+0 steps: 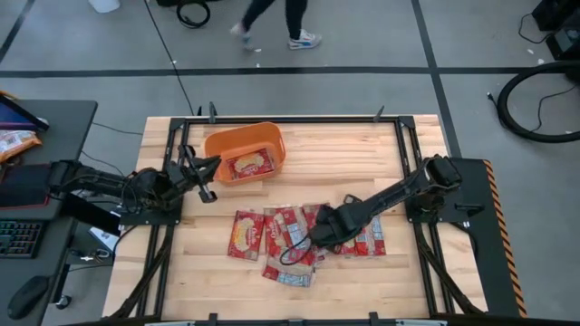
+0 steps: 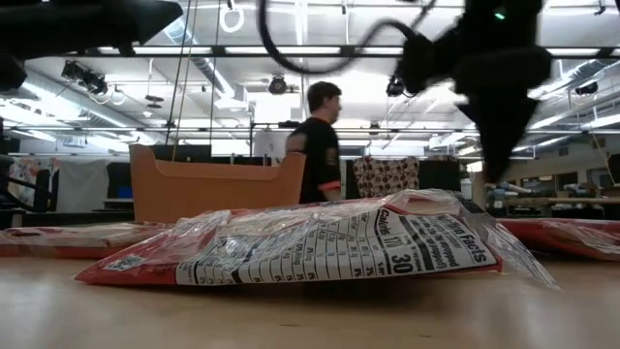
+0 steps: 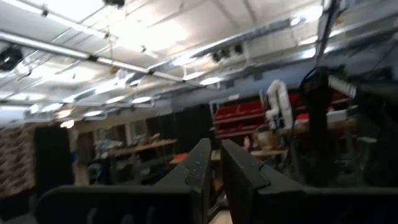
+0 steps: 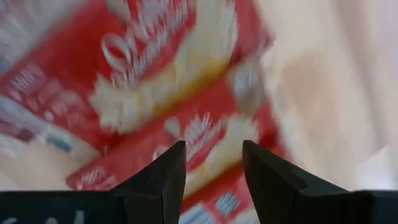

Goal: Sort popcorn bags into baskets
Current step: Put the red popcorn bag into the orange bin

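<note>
— Wooden table [image 1: 181,272] first, left to right; what sits where?

— At the left edge the left gripper [image 1: 207,178] hangs just beside the orange tub [image 1: 272,136], raised and pointing off into the room; its fingers [image 3: 202,168] stand narrow with a thin gap, nothing between them; one popcorn bag [image 1: 246,166] already lies in the tub.

— And the rest of the bags?

— Heaped mid-table, nearer the front edge, overlapping; the leftmost loose bag [image 1: 246,234] lies alone beside the pile [image 1: 288,246]; the right gripper [image 1: 314,235] is low over the pile's middle, jaws parted and empty, red packet print directly beneath the fingers [image 4: 163,174].

— So which arm takes the next one?

— The right, I'd judge; it is far nearer; the bags lie straight below it, the tub well away towards the back left, so a carry must go diagonally across.
</note>
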Robot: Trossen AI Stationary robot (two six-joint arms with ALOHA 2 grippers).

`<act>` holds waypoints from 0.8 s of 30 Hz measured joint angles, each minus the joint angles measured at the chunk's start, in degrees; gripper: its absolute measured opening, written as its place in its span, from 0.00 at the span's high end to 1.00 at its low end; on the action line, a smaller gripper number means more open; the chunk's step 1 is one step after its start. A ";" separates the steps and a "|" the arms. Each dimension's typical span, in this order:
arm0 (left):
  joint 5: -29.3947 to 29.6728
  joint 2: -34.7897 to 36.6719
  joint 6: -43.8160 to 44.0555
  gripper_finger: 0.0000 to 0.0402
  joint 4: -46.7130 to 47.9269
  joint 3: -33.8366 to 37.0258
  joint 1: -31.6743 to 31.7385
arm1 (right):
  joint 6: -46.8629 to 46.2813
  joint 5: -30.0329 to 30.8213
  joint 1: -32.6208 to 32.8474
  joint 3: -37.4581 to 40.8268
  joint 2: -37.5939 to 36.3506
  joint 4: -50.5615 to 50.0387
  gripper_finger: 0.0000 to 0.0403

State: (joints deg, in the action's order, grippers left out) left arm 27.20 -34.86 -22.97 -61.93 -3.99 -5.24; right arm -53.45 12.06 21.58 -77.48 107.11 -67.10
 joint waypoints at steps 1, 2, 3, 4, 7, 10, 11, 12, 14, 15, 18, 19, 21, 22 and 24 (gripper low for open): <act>-1.14 0.01 0.36 0.89 -0.09 0.00 0.46 | -2.58 -1.29 0.42 1.19 0.00 -0.12 0.60; -2.06 0.01 0.94 0.89 -0.08 0.00 0.90 | -5.06 -2.42 0.84 2.35 0.00 -0.23 0.60; -2.79 0.01 1.29 0.89 -0.07 0.00 1.29 | -7.43 -3.46 1.22 3.31 0.00 -0.23 0.60; -3.38 0.01 1.35 0.89 -0.02 0.00 1.60 | -9.93 -4.51 1.63 4.13 0.00 -0.17 0.60; -4.02 0.01 1.35 0.89 0.43 0.00 2.13 | -16.42 -7.33 2.88 5.78 0.02 -0.56 0.60; -4.17 0.01 1.61 0.89 1.12 0.00 2.20 | -21.63 -9.41 4.43 5.86 0.02 -0.59 0.60; -4.18 0.01 1.95 0.89 1.49 0.00 2.20 | -23.27 -10.02 5.02 5.69 0.02 -0.85 0.60; -4.19 -0.01 2.60 0.89 1.88 0.00 2.20 | -24.85 -10.43 5.61 5.44 0.02 -0.83 0.60; -4.20 0.01 3.49 0.89 2.79 0.00 2.18 | -27.83 -11.42 6.70 5.06 0.02 -0.57 0.60; -4.21 0.01 4.27 0.89 3.59 0.00 2.13 | -28.79 -12.05 7.23 4.99 0.02 -0.86 0.59; -4.45 -0.01 6.26 0.89 6.27 0.00 2.13 | -29.55 -13.67 9.04 4.73 0.02 -1.16 0.57; -4.83 -0.01 7.21 0.89 7.17 0.00 2.13 | -29.47 -13.84 9.80 4.73 0.02 -1.06 0.57; -6.42 0.01 8.82 0.89 9.26 0.00 2.13 | -28.62 -13.82 11.60 4.73 0.02 -0.96 0.54; -7.57 -0.01 9.34 0.89 10.38 0.00 2.13 | -27.88 -13.62 12.71 4.73 0.02 -0.61 0.53; -10.07 -0.01 10.95 0.89 12.44 -0.12 2.13 | -27.10 -12.85 15.17 4.73 0.02 0.56 0.52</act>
State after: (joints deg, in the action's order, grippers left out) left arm 17.13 -34.87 -12.02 -49.48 -4.11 -3.11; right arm -80.55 -0.79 36.75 -72.75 107.13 -66.55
